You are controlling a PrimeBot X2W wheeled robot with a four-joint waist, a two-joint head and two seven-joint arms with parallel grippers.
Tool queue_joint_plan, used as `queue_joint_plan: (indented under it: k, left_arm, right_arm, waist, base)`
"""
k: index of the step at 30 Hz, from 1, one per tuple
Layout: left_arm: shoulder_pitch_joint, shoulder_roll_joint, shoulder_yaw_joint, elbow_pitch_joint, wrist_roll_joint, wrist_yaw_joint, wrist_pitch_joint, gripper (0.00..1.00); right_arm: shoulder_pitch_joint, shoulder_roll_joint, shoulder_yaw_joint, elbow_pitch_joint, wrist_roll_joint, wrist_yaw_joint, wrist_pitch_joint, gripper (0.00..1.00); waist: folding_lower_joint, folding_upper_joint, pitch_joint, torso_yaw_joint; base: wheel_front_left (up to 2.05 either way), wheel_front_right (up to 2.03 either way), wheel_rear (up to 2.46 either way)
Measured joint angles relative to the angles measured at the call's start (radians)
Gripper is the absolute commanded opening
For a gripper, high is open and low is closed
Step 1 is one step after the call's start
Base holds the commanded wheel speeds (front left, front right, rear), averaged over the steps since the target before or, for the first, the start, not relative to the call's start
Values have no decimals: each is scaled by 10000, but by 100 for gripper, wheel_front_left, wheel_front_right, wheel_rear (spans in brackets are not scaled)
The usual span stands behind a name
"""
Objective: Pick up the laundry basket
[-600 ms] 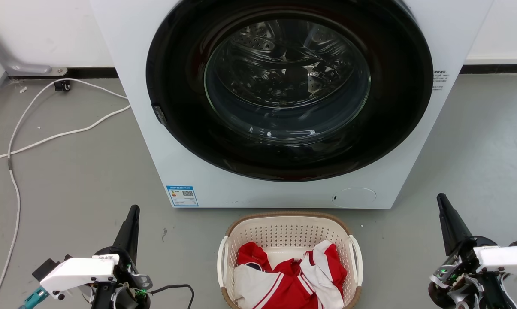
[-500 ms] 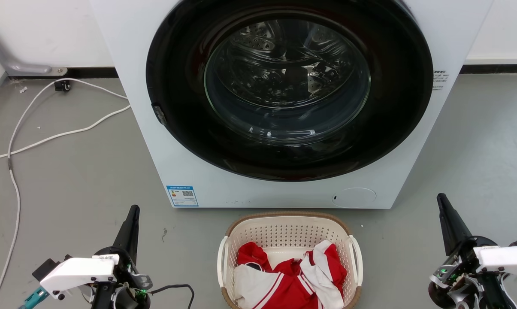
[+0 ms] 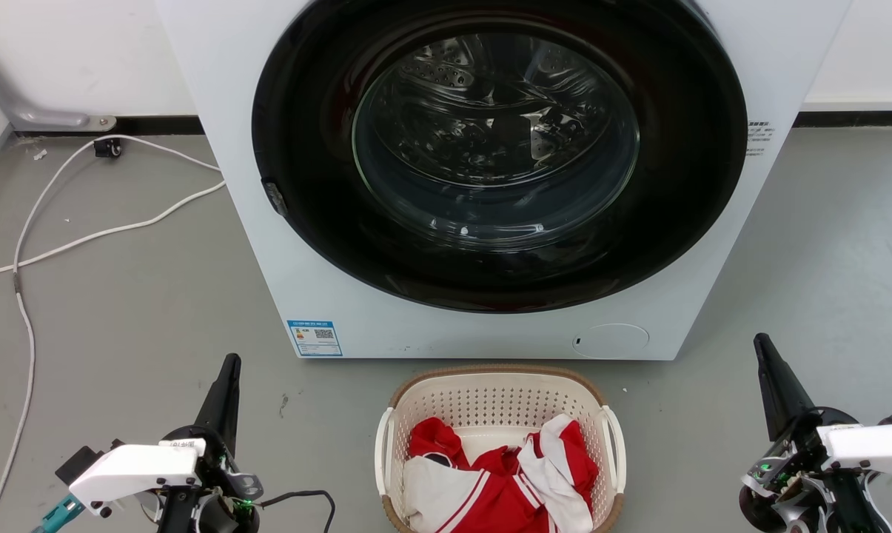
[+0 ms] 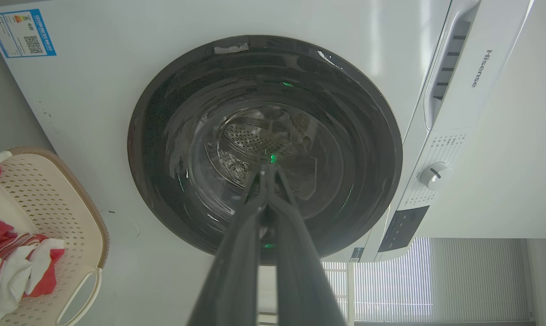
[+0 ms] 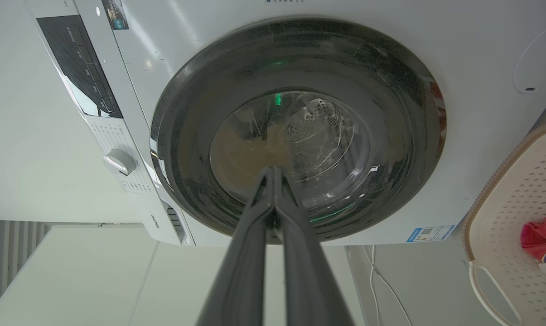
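Observation:
The laundry basket (image 3: 490,403), cream with perforated walls, a brown rim and white side handles, stands on the floor in front of the washing machine, holding red and white clothes (image 3: 501,481). It also appears at the left of the left wrist view as the laundry basket (image 4: 50,199) and at the right of the right wrist view as the laundry basket (image 5: 513,213). My left gripper (image 3: 231,360) is shut, well left of the basket. My right gripper (image 3: 759,339) is shut, well right of it. Both point toward the machine and hold nothing.
The white washing machine (image 3: 283,244) with its dark round door (image 3: 494,148) stands right behind the basket. A white cable (image 3: 83,237) trails across the grey floor at the left. Bare floor lies between each gripper and the basket.

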Motion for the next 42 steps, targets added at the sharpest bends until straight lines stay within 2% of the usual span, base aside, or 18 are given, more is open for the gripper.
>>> queue_joint_plan:
  k: [11, 12, 20, 26, 33, 42]
  left_arm:
    - [0, 0, 4, 0, 2, 0, 2, 0]
    - [19, -6, -4, 40, -4, 2, -4, 100]
    - [337, -63, -320, 196, 117, 12, -249, 100]
    - [336, -67, -506, 8, 1014, 12, -543, 100]
    - [324, -67, -771, -301, 2807, 12, -830, 100]
    - [267, -58, -1275, -497, 5200, 75, -1256, 100]
  right_arm:
    - [0, 0, -2, 0, 0, 0, 2, 0]
    - [21, 0, 4, 42, 2, 0, -2, 100]
    - [412, 25, 150, 198, -84, -2, -244, 100]
    - [438, 12, 328, 40, -706, -2, -529, 100]
    - [554, -38, 341, -173, -2380, -2, -851, 100]
    - [676, -31, 276, -606, -5342, -2, -1135, 100]
  waist:
    - [0, 0, 0, 0]
    - [-1, 0, 0, 0]
    - [0, 0, 0, 3]
    - [0, 0, 1, 17]
    - [0, 0, 12, 59]
    - [0, 0, 24, 116]
  base:
    - [0, 0, 0]
    - [0, 0, 0]
    - [0, 0, 0]
    - [0, 0, 0]
    - [0, 0, 0]
    - [0, 0, 0]
